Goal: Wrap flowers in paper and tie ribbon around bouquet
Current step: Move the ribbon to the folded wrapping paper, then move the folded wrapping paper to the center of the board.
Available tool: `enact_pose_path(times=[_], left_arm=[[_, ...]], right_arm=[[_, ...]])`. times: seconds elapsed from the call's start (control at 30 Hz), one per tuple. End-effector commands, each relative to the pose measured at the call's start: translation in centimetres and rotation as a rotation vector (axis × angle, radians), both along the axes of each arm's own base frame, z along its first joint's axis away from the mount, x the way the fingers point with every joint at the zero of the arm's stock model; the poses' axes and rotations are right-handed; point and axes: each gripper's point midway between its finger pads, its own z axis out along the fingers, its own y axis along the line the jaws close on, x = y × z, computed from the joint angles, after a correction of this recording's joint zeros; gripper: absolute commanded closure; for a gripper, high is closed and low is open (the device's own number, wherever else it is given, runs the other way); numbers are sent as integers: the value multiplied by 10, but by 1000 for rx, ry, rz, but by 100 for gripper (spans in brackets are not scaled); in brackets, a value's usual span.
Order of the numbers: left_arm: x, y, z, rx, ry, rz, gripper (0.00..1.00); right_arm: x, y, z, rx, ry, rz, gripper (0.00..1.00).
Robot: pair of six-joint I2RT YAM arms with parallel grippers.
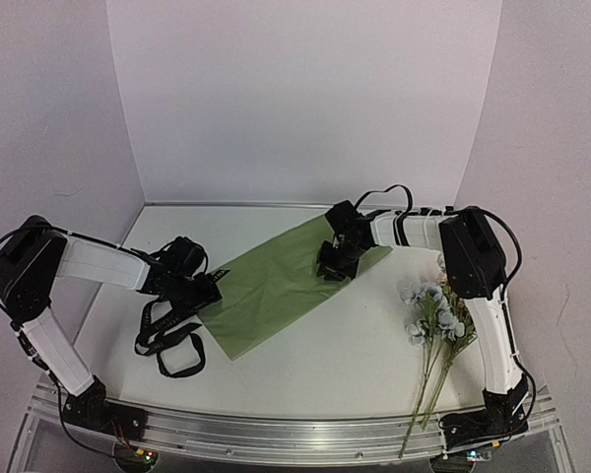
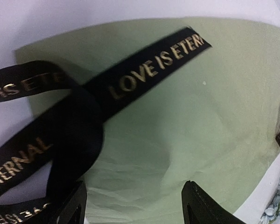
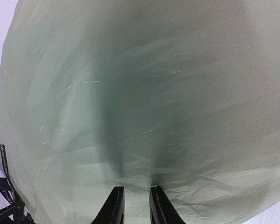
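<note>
Left pincer [image 2: 134, 187]: released, its jaws standing wide apart with only green sheet showing in the gap; it hovers low over the left end of the paper [image 2: 191, 135].
Left finger [image 2: 71, 205]: a black loop of the ribbon [image 2: 149, 70] lies against it; whether the loop rests on it or only crosses in front, I cannot tell.
Right pincer [image 3: 135, 190]: clenched to a narrow slit on a pinch of the paper, creases in the sheet running into the tips.
Right pincer's place: at the far right end of the sheet, seen from above [image 1: 333, 264].
Paper: olive-green side up, spread slantwise across the middle of the worktop [image 1: 355, 365], between the two pincers.
Ribbon: black with gold lettering reading LOVE IS ETERNAL; one cut end lies on the paper's left part, and the rest loops off onto the worktop to the left, by the sheet's near corner.
Flowers [image 1: 433, 313]: lying on the worktop at the right, beside the right arm, apart from the paper, blooms toward the far side and stems toward the near edge.
</note>
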Motion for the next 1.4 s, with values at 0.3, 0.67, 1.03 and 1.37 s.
enact_pose_path(times=[0.3, 0.67, 1.03, 1.37], left_arm=[[-57, 167, -6, 253, 112, 343, 21], [-58, 233, 17, 277, 109, 477, 16], [20, 181, 110, 169, -180, 199, 9], [116, 33, 113, 11, -253, -266, 6]], right_arm=[[-33, -44, -13, -143, 103, 121, 77], [-43, -62, -1, -211, 118, 208, 73], [-53, -71, 46, -202, 98, 162, 47], [-91, -107, 50, -188, 116, -77, 17]])
